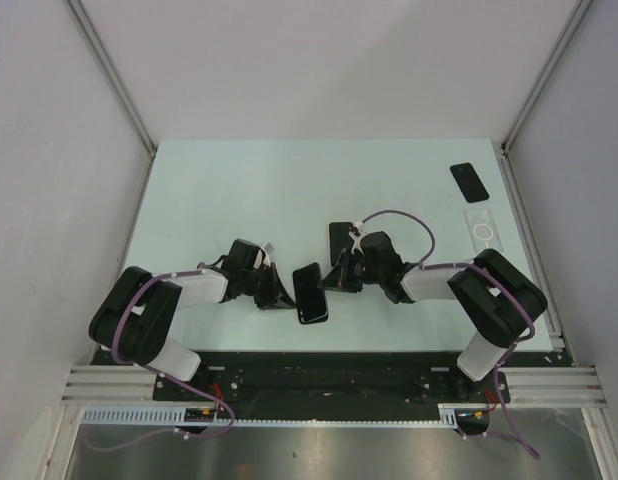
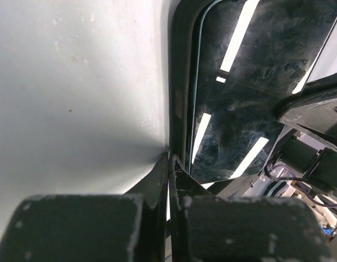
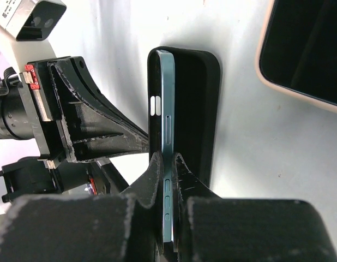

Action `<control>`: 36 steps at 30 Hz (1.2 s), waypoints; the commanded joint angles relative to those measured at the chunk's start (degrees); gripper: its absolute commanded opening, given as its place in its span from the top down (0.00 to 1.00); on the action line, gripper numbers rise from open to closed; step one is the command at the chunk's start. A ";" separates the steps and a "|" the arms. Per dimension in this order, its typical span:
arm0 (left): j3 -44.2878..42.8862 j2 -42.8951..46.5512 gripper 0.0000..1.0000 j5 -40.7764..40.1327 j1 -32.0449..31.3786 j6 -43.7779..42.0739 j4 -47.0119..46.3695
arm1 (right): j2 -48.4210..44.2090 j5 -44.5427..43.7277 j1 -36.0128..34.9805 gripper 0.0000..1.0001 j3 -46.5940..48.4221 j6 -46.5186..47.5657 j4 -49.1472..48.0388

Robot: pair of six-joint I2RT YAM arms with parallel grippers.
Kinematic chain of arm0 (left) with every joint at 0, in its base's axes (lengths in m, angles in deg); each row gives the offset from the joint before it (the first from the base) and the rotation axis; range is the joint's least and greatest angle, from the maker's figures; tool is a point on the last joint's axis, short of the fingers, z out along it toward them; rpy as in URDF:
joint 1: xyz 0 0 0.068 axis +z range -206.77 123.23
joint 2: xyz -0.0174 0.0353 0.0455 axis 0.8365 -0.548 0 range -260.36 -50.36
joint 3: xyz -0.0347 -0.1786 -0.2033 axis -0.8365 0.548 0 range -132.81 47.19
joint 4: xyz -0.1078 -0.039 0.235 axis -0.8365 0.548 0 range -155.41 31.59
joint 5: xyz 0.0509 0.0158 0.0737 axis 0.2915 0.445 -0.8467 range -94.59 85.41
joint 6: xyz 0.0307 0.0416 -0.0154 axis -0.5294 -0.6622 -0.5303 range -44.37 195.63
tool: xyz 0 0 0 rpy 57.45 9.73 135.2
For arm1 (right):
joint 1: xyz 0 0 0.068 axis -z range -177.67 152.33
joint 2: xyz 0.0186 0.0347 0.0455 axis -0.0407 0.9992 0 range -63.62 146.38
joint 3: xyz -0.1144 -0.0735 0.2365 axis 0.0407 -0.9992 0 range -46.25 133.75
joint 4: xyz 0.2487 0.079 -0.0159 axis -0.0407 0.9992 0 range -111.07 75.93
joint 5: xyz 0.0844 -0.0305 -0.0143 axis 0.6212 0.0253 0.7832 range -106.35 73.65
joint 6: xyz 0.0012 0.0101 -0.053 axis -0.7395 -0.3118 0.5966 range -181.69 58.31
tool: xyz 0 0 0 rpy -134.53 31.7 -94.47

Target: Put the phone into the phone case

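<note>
The phone (image 1: 311, 290), blue-edged with a dark screen, sits partly in the black phone case between my two grippers. In the right wrist view my right gripper (image 3: 167, 161) is shut on the phone's blue edge (image 3: 167, 120), with the case (image 3: 198, 98) right behind it. In the left wrist view my left gripper (image 2: 169, 159) is shut, its tips pinched at the case's rim (image 2: 179, 82) beside the phone's glossy screen (image 2: 250, 87). In the top view the left gripper (image 1: 285, 297) is at the phone's left side and the right gripper (image 1: 336, 279) at its right.
A second phone with a pale rim (image 1: 339, 237) lies just behind the right gripper and also shows in the right wrist view (image 3: 305, 49). A black phone (image 1: 469, 182) and a clear case (image 1: 482, 230) lie at the far right near the table edge.
</note>
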 commanded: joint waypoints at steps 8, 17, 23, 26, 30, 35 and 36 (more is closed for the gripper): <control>-0.46 -2.36 1.00 -3.89 -1.18 -0.52 -0.53 | 6.05 3.74 -2.22 1.00 -1.74 -2.58 -9.38; -0.45 -0.95 1.00 -5.21 -1.26 -1.05 0.78 | 6.23 1.90 -2.92 1.00 -1.92 -3.29 -8.34; -1.24 2.82 1.00 -5.91 -1.26 -1.40 5.61 | 0.71 -2.32 -1.96 0.76 -1.83 -1.53 -2.19; -2.12 6.42 0.96 -6.97 -1.26 -1.84 8.94 | -2.11 -3.64 -1.52 0.67 -1.92 -0.57 0.80; -4.76 10.29 0.85 -9.78 -1.26 -3.86 14.40 | -5.28 -3.21 -0.46 0.57 -1.75 0.67 3.62; -7.04 11.79 0.56 -12.25 -1.35 -4.39 15.73 | -9.06 -5.57 0.42 0.47 -1.48 1.11 8.54; -7.13 11.53 0.55 -12.07 -1.26 -4.39 15.21 | -9.58 -6.01 0.59 0.46 -1.39 1.28 9.59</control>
